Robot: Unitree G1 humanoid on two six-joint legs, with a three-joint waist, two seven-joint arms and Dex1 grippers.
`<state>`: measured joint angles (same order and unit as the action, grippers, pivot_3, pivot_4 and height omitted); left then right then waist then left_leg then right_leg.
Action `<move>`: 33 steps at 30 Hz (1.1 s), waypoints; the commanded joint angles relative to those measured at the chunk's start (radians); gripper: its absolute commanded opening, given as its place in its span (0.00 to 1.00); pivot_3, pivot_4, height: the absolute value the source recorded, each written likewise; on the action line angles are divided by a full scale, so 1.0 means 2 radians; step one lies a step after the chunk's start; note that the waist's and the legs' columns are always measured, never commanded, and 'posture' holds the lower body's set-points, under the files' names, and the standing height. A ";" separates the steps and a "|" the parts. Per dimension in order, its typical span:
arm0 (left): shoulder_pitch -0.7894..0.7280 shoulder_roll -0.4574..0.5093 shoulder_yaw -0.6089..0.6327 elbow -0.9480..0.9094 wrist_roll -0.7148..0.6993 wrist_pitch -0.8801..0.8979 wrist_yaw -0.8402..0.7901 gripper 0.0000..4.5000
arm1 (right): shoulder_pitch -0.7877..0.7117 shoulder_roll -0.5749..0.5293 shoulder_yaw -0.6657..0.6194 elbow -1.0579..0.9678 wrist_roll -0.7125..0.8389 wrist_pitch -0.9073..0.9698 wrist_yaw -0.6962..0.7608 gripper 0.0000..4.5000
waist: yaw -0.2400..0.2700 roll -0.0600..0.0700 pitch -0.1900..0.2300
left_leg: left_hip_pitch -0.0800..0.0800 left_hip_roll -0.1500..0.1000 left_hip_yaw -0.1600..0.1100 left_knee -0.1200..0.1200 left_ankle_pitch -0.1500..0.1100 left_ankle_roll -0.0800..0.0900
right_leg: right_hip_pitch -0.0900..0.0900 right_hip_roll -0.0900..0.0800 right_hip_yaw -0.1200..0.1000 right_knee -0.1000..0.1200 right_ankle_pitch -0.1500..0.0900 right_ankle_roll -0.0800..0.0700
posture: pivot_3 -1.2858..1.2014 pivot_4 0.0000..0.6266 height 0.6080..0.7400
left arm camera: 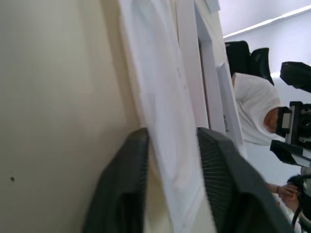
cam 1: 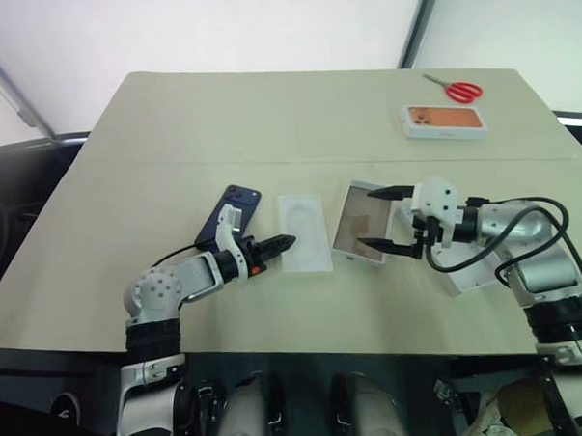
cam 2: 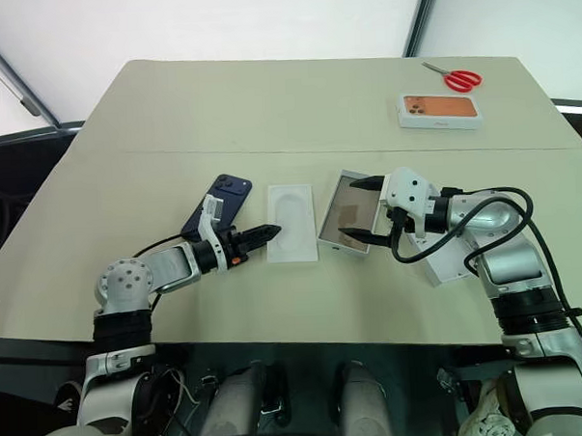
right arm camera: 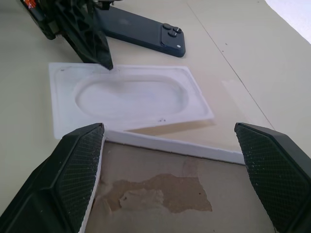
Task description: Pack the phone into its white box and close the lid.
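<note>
Dark navy-blue slim smartphone (cam 2: pixel 215 206) lies flat on the beige table (cam 2: pixel 267 103), long axis running away from the robot and slanting right, camera cluster at the far end. Just right of it lies a thin white insert with oval recess (cam 2: pixel 292 223), then the shallow white cardboard tray with brownish floor (cam 2: pixel 347 216). Left gripper (cam 1: pixel 284 243) closing on the insert's near-left edge. Right gripper (cam 2: pixel 361 211) spread wide, straddling the tray, holding nothing.

Lab-like test bench: bare beige table (cam 1: pixel 267 113), plain white walls

Red scissors (cam 1: pixel 456 90) beside orange-phone box (cam 1: pixel 445 120); white insert (cam 1: pixel 304 234) mid-table (cam 1: pixel 267 113).
</note>
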<state>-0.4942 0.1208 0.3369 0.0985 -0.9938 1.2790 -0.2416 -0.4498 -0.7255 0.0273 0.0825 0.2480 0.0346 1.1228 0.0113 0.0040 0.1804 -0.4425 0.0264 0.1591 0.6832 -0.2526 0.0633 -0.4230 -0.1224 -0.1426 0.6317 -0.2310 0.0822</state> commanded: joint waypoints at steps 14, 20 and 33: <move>-0.028 0.044 0.071 0.009 -0.030 -0.027 0.045 0.01 | 0.016 0.011 0.024 -0.039 0.006 0.073 -0.003 1.00 | -0.005 0.000 0.000 | 0.000 0.001 0.000 0.000 0.000 -0.001 | 0.000 0.001 0.000 0.000 0.000 0.000 | 0.52 0.24 0.98; -0.036 0.069 0.082 -0.006 -0.048 -0.029 0.042 0.00 | 0.026 0.017 0.057 -0.035 -0.034 0.104 -0.030 0.95 | -0.002 0.000 0.000 | 0.000 0.001 0.000 0.000 0.000 -0.001 | -0.001 0.000 0.000 0.000 0.000 0.000 | 0.52 0.24 0.98; -0.039 0.060 0.076 -0.013 -0.051 -0.040 0.045 0.00 | 0.022 0.039 0.068 -0.041 -0.022 0.085 -0.011 0.01 | -0.002 0.000 0.000 | 0.000 0.001 0.000 0.000 0.000 -0.001 | -0.001 0.001 0.000 0.000 0.000 0.000 | 0.52 0.24 0.98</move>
<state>-0.5467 0.2352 0.4857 0.0961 -1.0783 1.2189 -0.1481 -0.3951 -0.6569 0.1614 0.0432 0.1845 0.2329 1.0942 0.0078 0.0035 0.1806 -0.4430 0.0278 0.1591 0.6830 -0.2517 0.0614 -0.4240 -0.1202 -0.1422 0.6318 -0.2309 0.0819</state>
